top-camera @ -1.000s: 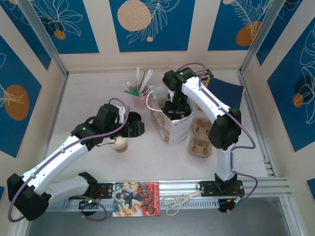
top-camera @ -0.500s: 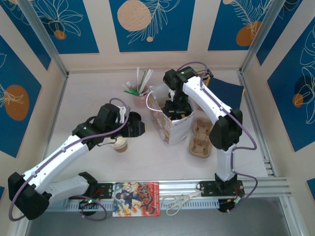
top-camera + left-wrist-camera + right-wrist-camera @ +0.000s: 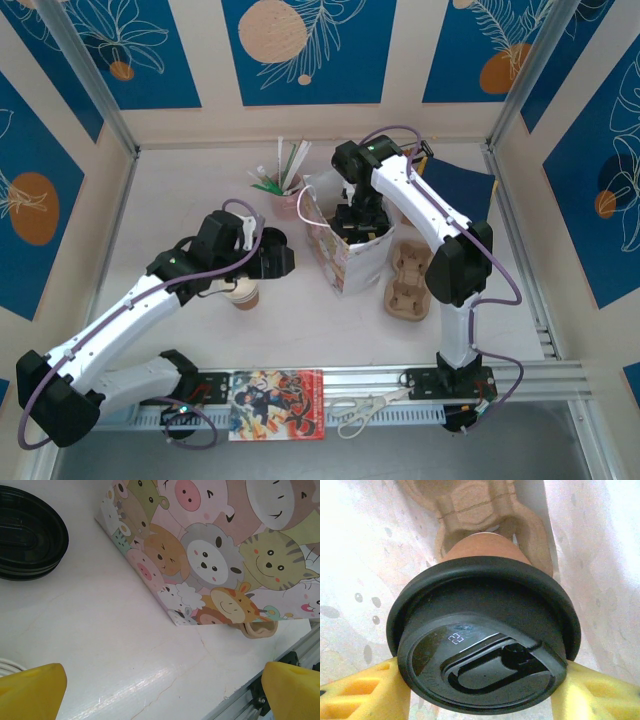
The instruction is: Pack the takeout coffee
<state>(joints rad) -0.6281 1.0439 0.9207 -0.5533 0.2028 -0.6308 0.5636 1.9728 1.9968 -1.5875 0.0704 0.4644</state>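
Nothing has shifted: the right gripper [image 3: 480, 690] clasps the lidded takeout coffee [image 3: 485, 640] inside the bag [image 3: 350, 262] above its carrier [image 3: 470, 505], unreleased, while the left gripper [image 3: 162, 692] gapes empty mid-surface.

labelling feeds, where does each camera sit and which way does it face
Top external: above and behind the bases, facing down at the table; both arms show.
Left wrist: low over the table, facing the printed bag; open left gripper shows.
Right wrist: inside the bag, looking down at a lidded cup in the right gripper.
Shared: top external and left wrist see the bag.
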